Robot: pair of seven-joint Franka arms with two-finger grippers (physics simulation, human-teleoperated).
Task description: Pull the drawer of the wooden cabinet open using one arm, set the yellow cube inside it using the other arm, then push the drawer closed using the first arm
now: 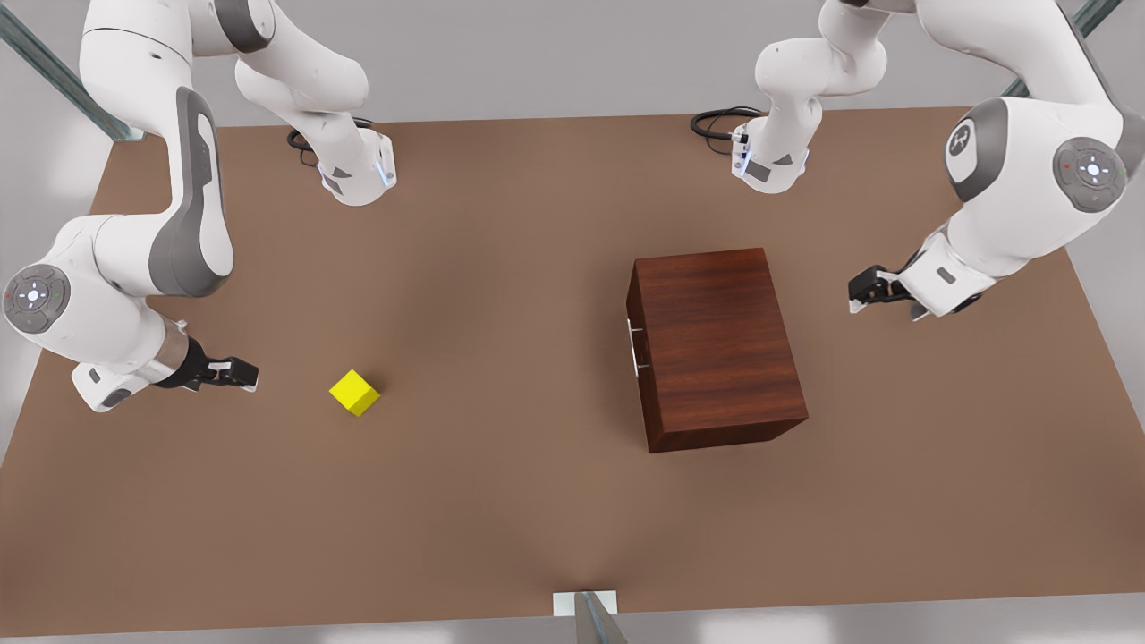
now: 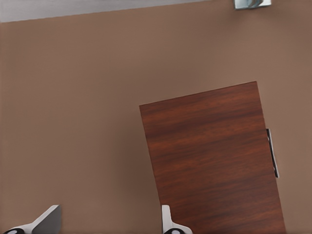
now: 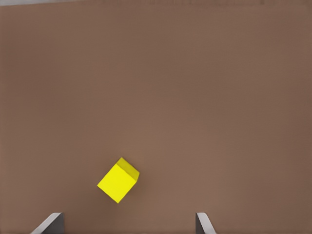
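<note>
The wooden cabinet (image 1: 716, 344) (image 2: 214, 161) stands right of the table's middle in the front view. Its drawer (image 1: 635, 313) sits flush in the face turned to the front view's left, with the slim silver handle (image 1: 636, 349) (image 2: 272, 152) on it. The yellow cube (image 1: 354, 392) (image 3: 118, 180) lies on the table toward the front view's left. My left gripper (image 1: 863, 295) (image 2: 108, 224) hovers open on the cabinet's far side from the handle. My right gripper (image 1: 241, 374) (image 3: 127, 224) is open and empty, a short way from the cube.
Both arm bases (image 1: 358, 170) (image 1: 769, 156) stand at the table's back edge with black cables (image 1: 716, 121) beside them. A metal post (image 1: 586, 617) rises at the middle of the front edge. Bare brown table (image 1: 501, 295) lies between cube and cabinet.
</note>
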